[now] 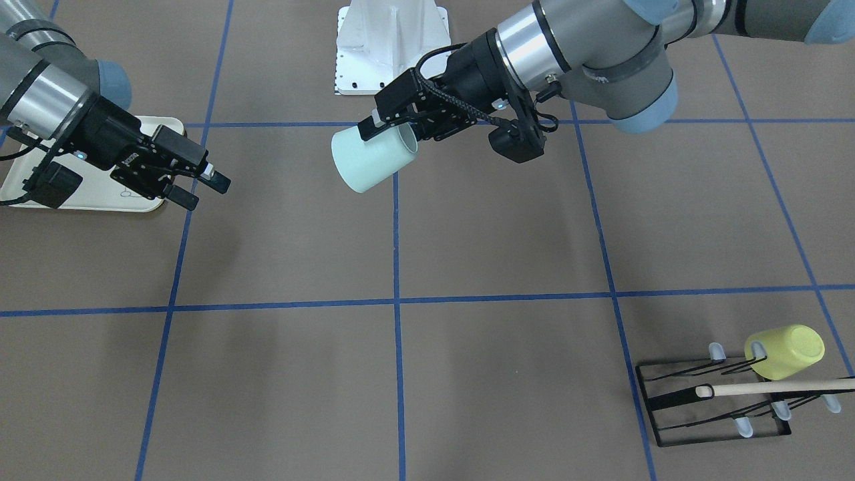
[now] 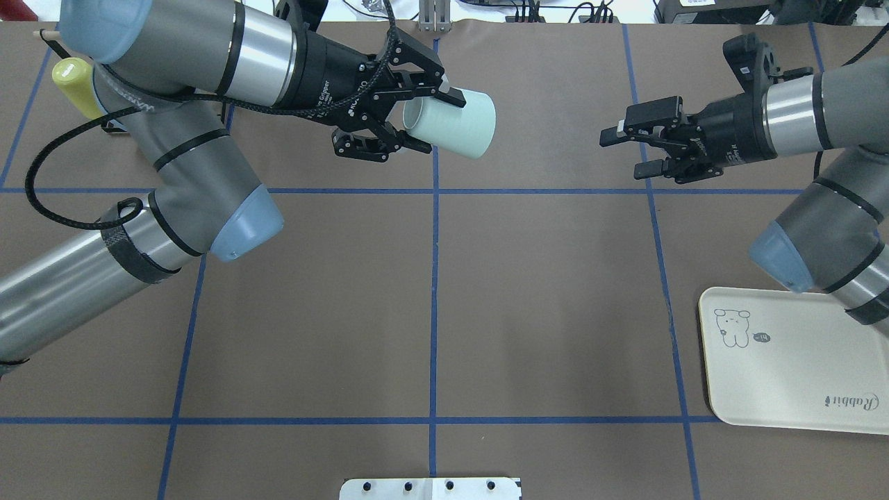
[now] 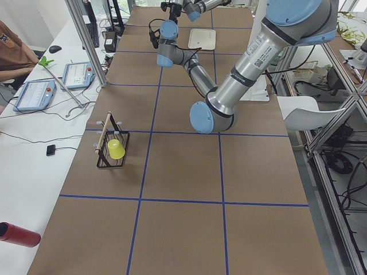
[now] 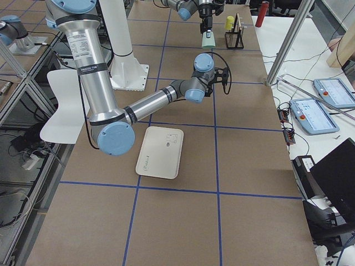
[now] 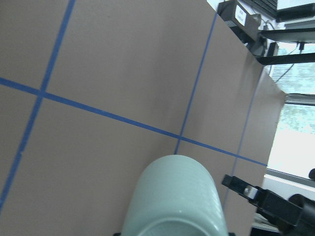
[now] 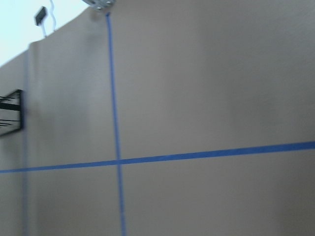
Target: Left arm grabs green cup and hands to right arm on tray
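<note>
My left gripper point(image 2: 422, 114) is shut on the rim of the green cup point(image 2: 455, 123) and holds it on its side in the air, base pointing toward the right arm. The gripper point(image 1: 387, 128) and cup point(image 1: 371, 160) also show in the front view, and the cup point(image 5: 177, 196) fills the bottom of the left wrist view. My right gripper point(image 2: 625, 153) is open and empty, level with the cup and a clear gap away; in the front view point(image 1: 204, 190) it sits by the tray. The cream tray point(image 2: 799, 375) lies flat under the right arm and is empty.
A black wire rack point(image 1: 708, 407) holds a yellow-lime cup point(image 1: 785, 351) and a wooden stick at the far left corner of the table. The white robot base plate point(image 2: 430, 488) sits at the near edge. Blue tape lines cross the brown table.
</note>
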`<state>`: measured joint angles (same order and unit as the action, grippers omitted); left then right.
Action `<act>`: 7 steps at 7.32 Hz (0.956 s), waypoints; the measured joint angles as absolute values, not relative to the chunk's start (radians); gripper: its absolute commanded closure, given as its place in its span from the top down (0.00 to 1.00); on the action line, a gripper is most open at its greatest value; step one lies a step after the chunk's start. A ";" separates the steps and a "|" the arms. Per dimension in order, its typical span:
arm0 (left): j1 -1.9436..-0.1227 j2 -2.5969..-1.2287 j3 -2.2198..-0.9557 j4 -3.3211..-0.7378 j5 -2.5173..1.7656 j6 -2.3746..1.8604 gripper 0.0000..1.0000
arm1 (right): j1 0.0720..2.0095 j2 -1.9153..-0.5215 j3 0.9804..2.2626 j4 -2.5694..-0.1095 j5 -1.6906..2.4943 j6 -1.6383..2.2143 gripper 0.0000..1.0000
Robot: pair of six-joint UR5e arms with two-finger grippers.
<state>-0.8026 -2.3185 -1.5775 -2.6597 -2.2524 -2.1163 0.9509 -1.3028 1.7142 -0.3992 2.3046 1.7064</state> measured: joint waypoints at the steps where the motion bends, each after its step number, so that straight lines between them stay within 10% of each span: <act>1: -0.801 -2.314 -1.550 -2.767 -2.251 -2.223 0.00 | 0.944 -1.298 1.700 -0.248 2.305 1.839 0.99; 7: -0.733 -2.310 -1.507 -3.222 -2.193 -2.554 0.00 | 0.729 -1.279 1.672 0.243 1.976 2.209 0.99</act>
<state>-0.7325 -2.3104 -1.5069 -3.2216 -2.1932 -2.5537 0.7292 -1.2791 1.6717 0.2429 1.9759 2.2091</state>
